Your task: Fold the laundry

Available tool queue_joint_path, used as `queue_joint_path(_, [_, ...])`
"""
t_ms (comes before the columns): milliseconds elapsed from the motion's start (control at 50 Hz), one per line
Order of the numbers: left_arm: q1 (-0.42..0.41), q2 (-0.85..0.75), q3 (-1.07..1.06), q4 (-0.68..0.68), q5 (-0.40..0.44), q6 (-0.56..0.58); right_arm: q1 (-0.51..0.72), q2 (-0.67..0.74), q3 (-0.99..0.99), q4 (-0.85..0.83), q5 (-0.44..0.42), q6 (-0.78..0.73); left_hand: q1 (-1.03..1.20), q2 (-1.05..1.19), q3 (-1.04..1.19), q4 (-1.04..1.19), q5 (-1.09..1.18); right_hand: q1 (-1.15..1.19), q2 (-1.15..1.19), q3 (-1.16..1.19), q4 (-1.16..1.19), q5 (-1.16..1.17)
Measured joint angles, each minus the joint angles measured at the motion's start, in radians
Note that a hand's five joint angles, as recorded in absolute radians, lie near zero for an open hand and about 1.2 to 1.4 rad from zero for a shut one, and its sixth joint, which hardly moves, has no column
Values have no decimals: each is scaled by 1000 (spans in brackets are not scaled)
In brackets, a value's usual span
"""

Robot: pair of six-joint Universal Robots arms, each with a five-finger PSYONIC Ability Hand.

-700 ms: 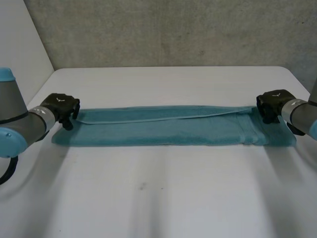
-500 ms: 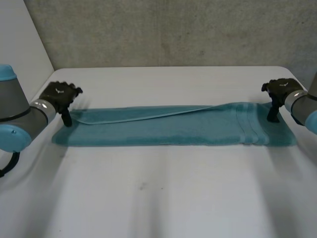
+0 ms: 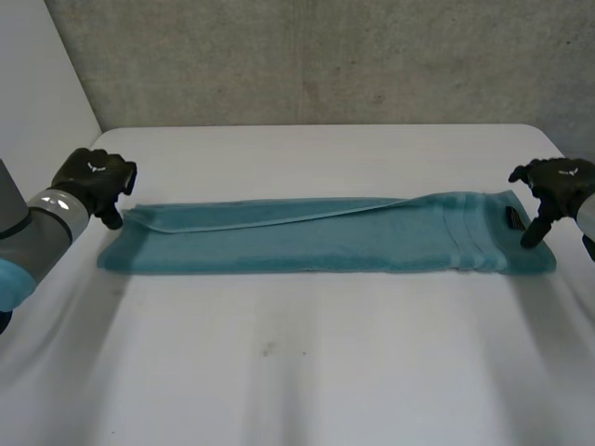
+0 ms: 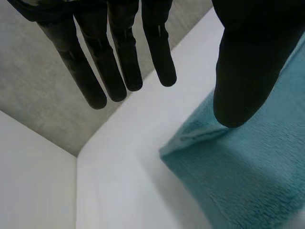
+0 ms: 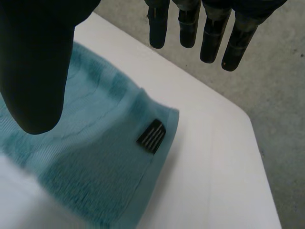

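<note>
A teal towel [image 3: 325, 237] lies folded into a long strip across the white table [image 3: 307, 372], its upper layer's edge running along the far side. My left hand [image 3: 93, 181] hovers just off the towel's left end, open, with straight fingers [image 4: 114, 71] and the thumb over the towel's corner [image 4: 190, 138]. At the strip's other end my right hand [image 3: 548, 186] is open too, fingers [image 5: 209, 33] spread above the corner of the towel [image 5: 105, 143] that carries a small black label [image 5: 151, 136]. Neither hand holds the cloth.
A grey concrete wall [image 3: 325, 56] stands behind the table's far edge. A white panel [image 3: 37, 102] borders the table at the left. The table's right edge [image 5: 257, 157] runs close beside the towel's right end.
Both hands have let go of the towel's ends and moved outward, away from the strip. The upper layer now lies flat, and the black label at the right end is uncovered.
</note>
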Motion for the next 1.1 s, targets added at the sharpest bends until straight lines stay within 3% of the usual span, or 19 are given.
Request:
queue_joint_path(380, [8, -245, 185, -92, 1, 9, 0, 17, 87, -73, 15, -45, 11, 26, 27, 25, 23, 0, 0, 0, 0, 0])
queue_joint_path(440, [8, -280, 227, -90, 0, 10, 1, 17, 91, -72, 16, -54, -85, -59, -56, -62, -60, 0, 0, 0, 0, 0])
queue_joint_path(460, [8, -296, 250, -86, 0, 10, 2, 17, 92, -72, 16, -56, -398, -342, -335, -349, -336, 0, 0, 0, 0, 0])
queue_joint_path(500, [8, -314, 281, -79, 0, 11, 3, 17, 94, -71, 16, -59, -498, -452, -442, -454, -438, 0, 0, 0, 0, 0])
queue_joint_path(600, [8, -334, 337, -33, -5, 10, 3, 16, 100, -71, 17, -61, -500, -474, -461, -473, -452, 0, 0, 0, 0, 0])
queue_joint_path(660, [7, -335, 373, 63, -29, 7, 4, 16, 112, -72, 15, -60, -500, -475, -461, -473, -452, 0, 0, 0, 0, 0])
queue_joint_path(820, [3, -286, 284, 116, -53, 7, 0, 8, 127, -71, 9, -59, -500, -475, -461, -473, -452, 0, 0, 0, 0, 0])
queue_joint_path(860, [3, -263, 247, 117, -54, 8, -1, 7, 127, -71, 9, -59, -488, -465, -457, -467, -448, 0, 0, 0, 0, 0])
queue_joint_path(880, [2, -235, 205, 115, -53, 7, -2, 6, 127, -71, 10, -59, -289, -300, -296, -298, -288, 0, 0, 0, 0, 0])
queue_joint_path(1000, [1, -125, 69, 100, -49, 2, -4, 8, 125, -72, 12, -63, 106, 96, 93, 92, 92, 0, 0, 0, 0, 0])
queue_joint_path(1100, [3, -62, -8, 64, -47, 0, -2, 12, 127, -73, 15, -79, 180, 191, 192, 191, 189, 0, 0, 0, 0, 0])
